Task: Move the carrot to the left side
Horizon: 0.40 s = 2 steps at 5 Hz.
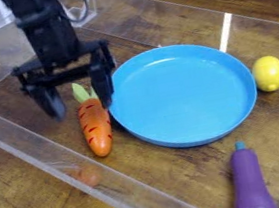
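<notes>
Tool (77, 90) pointing steeply down, fingers spread wide, gripping nothing. Carrot (94, 124) flat on the wooden counter (156, 27) just below the tool, green top between the fingertips, tapered end pointing away toward the near edge. Blue plate (182, 95) immediately right of the tool, beside the carrot. Lemon (270, 73) farther right; eggplant (249, 182) well apart, lower right.
</notes>
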Tool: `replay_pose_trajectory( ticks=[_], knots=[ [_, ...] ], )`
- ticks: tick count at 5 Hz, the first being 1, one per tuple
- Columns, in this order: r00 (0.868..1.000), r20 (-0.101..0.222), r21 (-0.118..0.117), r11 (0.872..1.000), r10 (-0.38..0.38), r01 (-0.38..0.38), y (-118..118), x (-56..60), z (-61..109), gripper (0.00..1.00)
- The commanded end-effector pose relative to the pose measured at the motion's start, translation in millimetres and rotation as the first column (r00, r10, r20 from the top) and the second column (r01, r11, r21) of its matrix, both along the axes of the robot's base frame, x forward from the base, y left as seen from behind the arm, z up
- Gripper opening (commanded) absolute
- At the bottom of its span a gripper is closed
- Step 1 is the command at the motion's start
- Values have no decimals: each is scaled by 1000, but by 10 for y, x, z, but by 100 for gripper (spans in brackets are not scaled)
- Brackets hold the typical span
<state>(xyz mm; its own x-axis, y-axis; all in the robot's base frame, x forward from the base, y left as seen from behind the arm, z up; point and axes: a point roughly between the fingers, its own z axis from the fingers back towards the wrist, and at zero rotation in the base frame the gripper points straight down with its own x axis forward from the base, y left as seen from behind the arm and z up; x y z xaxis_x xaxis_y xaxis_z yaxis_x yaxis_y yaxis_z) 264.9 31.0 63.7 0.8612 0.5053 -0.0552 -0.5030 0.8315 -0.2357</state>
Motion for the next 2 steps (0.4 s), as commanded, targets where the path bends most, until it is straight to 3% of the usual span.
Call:
replay_pose_trajectory(
  ticks=[1, 2],
  knots=[
    [999, 47, 3, 1000, 12, -12, -94, -58, 34, 100],
    [999, 51, 9, 1000, -15, 15, -135, -69, 41, 100]
  ],
)
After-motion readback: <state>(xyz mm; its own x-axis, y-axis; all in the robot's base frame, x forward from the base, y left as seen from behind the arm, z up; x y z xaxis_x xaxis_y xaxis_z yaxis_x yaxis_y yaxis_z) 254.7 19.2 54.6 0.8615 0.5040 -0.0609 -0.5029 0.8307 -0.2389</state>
